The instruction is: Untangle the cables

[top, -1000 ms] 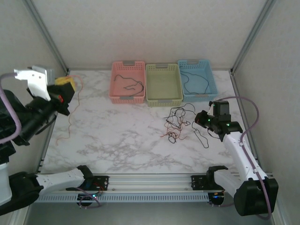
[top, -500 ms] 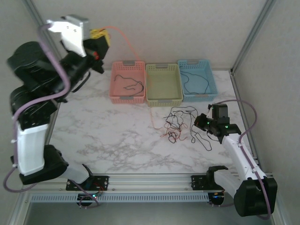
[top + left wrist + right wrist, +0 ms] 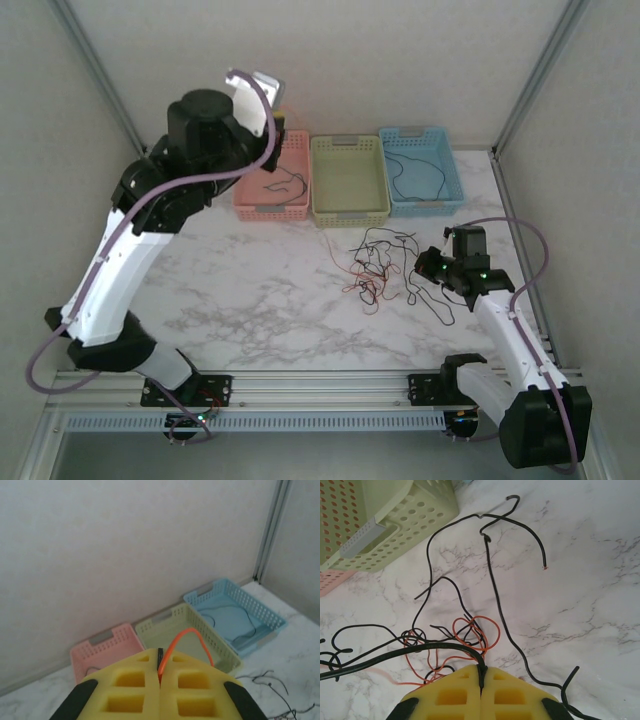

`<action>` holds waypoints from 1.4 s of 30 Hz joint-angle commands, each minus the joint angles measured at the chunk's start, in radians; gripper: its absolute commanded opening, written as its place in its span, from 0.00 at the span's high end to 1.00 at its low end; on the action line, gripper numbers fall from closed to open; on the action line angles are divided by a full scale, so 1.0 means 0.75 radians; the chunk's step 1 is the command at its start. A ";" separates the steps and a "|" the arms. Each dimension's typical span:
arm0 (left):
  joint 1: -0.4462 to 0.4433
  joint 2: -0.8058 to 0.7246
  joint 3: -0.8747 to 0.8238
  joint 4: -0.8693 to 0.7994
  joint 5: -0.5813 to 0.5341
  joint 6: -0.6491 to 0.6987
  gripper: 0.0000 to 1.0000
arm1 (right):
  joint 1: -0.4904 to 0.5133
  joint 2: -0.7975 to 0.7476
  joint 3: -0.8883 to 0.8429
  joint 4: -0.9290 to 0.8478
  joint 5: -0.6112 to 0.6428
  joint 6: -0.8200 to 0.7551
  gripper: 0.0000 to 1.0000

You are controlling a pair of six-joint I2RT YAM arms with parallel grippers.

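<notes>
Cables (image 3: 378, 265) sit in a loose knot on the marble table (image 3: 240, 300), just in front of the green basket (image 3: 350, 213), black strands and orange loops all woven through each other. The right gripper (image 3: 481, 680) is down low at the edge of that knot, its yellow pads pressed together on a black strand (image 3: 445, 645) that runs straight into the seam between them. High up near the back wall, above the pink basket (image 3: 262, 210), the left gripper (image 3: 160, 677) is clamped just as tight on an orange cable (image 3: 186, 631), which arches out of its pads and drops away. A black wire lies in the pink basket, and another lies in the blue basket (image 3: 455, 180). These wires look feather-light and limp, though the black ones hold their bends a little, so expect some spring. They are thin and smooth enough to slide through a loose pinch, and a hard tug would likely cinch the knot rather than free it. The best hold, I'd say, is near a free end such as the black tip (image 3: 545, 566) lying clear of the tangle, or close by a crossing, with one arm anchoring while the other draws its strand out slowly.
</notes>
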 commanded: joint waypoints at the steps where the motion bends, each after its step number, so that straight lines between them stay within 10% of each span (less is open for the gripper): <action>1: 0.013 -0.194 -0.162 0.015 -0.084 -0.067 1.00 | 0.005 -0.016 -0.011 -0.016 0.011 0.000 1.00; 14: 0.100 -0.393 -0.006 -0.179 -0.526 0.001 1.00 | 0.004 0.014 -0.008 -0.010 0.031 -0.002 1.00; 21: 0.100 -0.360 0.115 -0.233 -0.382 0.021 1.00 | 0.005 0.015 -0.009 0.001 0.041 0.000 1.00; 31: 0.103 -0.364 -0.361 -0.098 -0.110 -0.119 1.00 | 0.004 0.033 -0.006 0.006 0.020 0.000 1.00; 42: 0.104 -0.356 -0.203 -0.132 -0.015 -0.171 1.00 | 0.004 0.047 -0.005 0.008 0.009 -0.001 1.00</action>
